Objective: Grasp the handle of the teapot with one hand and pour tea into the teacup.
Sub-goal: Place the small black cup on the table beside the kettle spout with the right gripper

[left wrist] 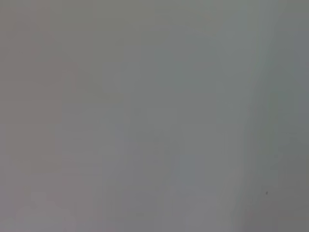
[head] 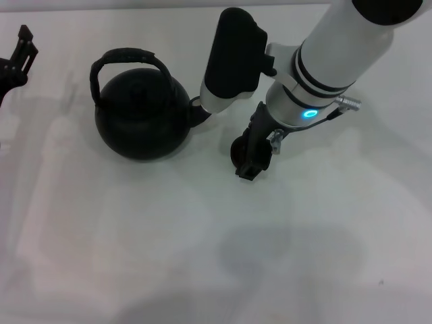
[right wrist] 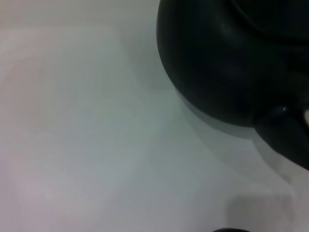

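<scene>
The teapot (head: pixel 140 118) is round and matte black and stands on the white table left of centre in the head view. Its arched handle (head: pixel 128 57) loops over the top and nothing holds it. Its short spout (head: pixel 197 111) points right, towards my right arm. The teapot's body (right wrist: pixel 217 63) and spout (right wrist: pixel 285 133) fill one corner of the right wrist view. My right gripper (head: pixel 252 154) hangs low just right of the spout, over the small dark teacup (head: pixel 237 151), which it mostly hides. My left gripper (head: pixel 16 58) is parked at the far left edge.
The white tabletop (head: pixel 202 256) stretches in front of the teapot and cup. The right arm's thick white link (head: pixel 337 54) and a black-and-white housing (head: pixel 233 57) hang over the table behind the spout. The left wrist view shows only plain grey surface (left wrist: pixel 154 116).
</scene>
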`<state>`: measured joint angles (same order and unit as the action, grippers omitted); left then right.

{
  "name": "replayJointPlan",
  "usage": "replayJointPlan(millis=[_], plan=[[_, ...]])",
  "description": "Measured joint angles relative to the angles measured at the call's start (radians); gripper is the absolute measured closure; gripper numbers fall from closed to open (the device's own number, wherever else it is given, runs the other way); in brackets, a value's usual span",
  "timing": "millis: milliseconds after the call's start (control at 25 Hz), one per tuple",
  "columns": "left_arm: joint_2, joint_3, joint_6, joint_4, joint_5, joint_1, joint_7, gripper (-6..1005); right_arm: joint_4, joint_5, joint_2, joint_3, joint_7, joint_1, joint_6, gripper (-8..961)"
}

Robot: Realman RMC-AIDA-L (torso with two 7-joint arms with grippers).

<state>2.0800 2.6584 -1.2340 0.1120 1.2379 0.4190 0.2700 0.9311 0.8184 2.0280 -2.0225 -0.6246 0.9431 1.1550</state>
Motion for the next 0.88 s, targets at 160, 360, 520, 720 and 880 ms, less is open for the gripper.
replayJointPlan(millis=[160,360,520,720,880], plan=[[0.0,0.0,-0.001,0.001,0.0,0.0,0.001,197,0.0,-0.001,0.0,-0.01,0.0,-0.001,-0.004,182],[0.0,0.0,-0.003,0.001,0.0,0.0,0.001,197,0.003,-0.002,0.0,-0.026,0.004,-0.001,-0.012,168],[0.0,0.0,-0.004,0.001,0.001,0.001,0.001,196,0.01,-0.008,0.0,-0.058,0.021,-0.001,-0.029,156],[-0.001,0.0,-0.001,0.002,0.027,0.005,0.002,196,0.01,-0.008,0.0,-0.061,0.055,0.008,-0.029,141],[0.0,0.0,0.001,0.002,0.046,0.006,0.002,197,0.014,-0.009,0.0,-0.058,0.059,0.009,-0.025,120]])
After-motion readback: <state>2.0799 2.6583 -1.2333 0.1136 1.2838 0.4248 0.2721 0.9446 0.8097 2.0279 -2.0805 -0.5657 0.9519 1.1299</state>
